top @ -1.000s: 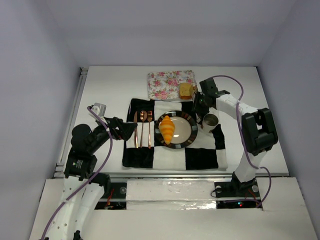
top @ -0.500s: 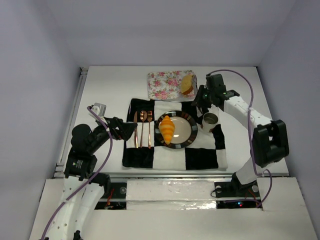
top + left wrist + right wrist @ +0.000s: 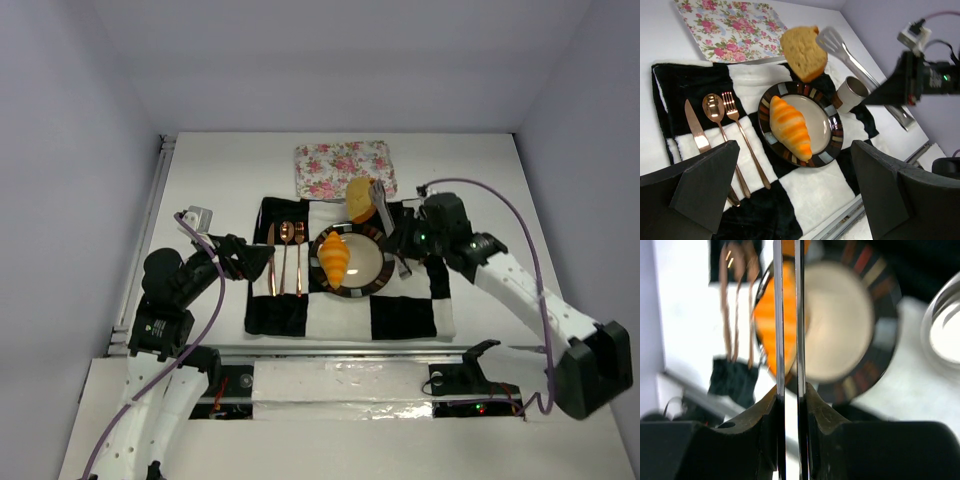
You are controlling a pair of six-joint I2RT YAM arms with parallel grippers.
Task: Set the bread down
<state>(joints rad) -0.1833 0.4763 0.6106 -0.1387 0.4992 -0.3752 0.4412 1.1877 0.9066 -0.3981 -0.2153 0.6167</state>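
I saw right end effector clenched on tongs, bun pinched above plate rim; croissant plated; left end effector released.

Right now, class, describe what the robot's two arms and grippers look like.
Both the left arm and right arm have white links joined by black, blocky joints, and a purple cable loops along each. The left gripper and right gripper are matte black. A green light glows near the right wrist.

Robot lab test cell: bare pale walls, white table, cabled robot arm, staged checkered mat.
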